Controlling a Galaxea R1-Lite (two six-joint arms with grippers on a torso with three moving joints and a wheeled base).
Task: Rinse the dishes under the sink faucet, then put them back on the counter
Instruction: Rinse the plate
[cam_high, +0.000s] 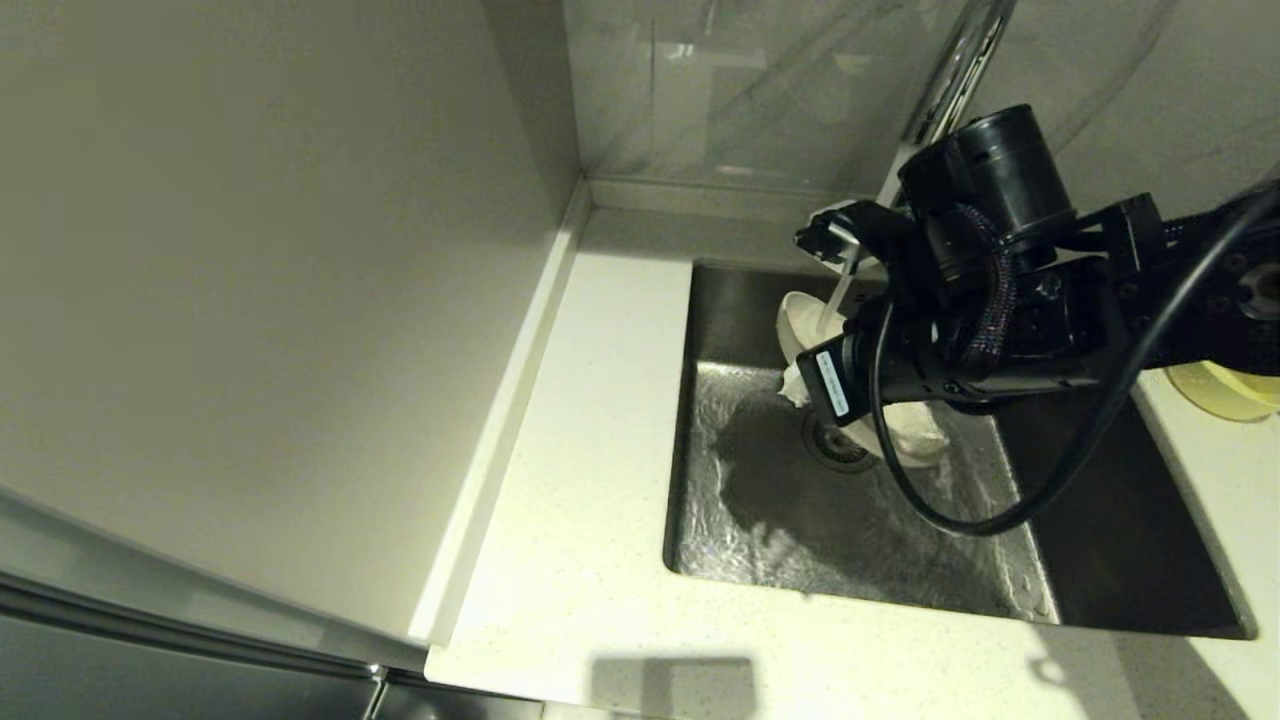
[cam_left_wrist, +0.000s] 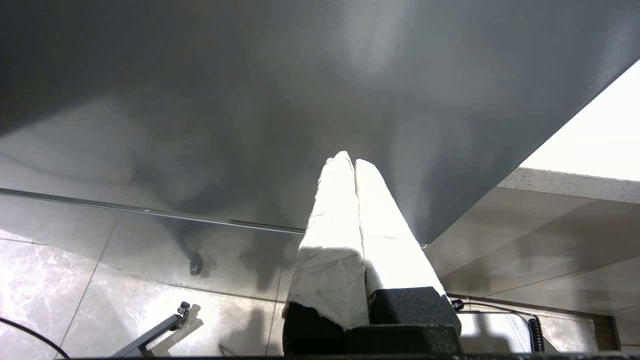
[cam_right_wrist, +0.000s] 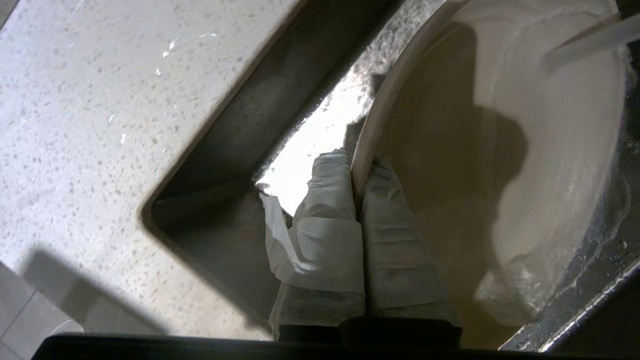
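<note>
Head above, right wrist close: sink (cam_high: 760, 500)

A plain pale cabinet side (cam_high: 270, 300) stands left of the worktop, meeting it along a low rim. Behind it, a glossy grey-veined marble wall (cam_high: 740, 90) carries soft reflections. A dark steel-edged panel (cam_high: 150, 640) crosses the lower left corner. In the left wrist view, a dark grey panel (cam_left_wrist: 250, 90) hangs above marble floor tiles (cam_left_wrist: 60, 280), where a grey metal bracket (cam_left_wrist: 155, 332) and a coiled black cable (cam_left_wrist: 534, 332) lie.
</note>
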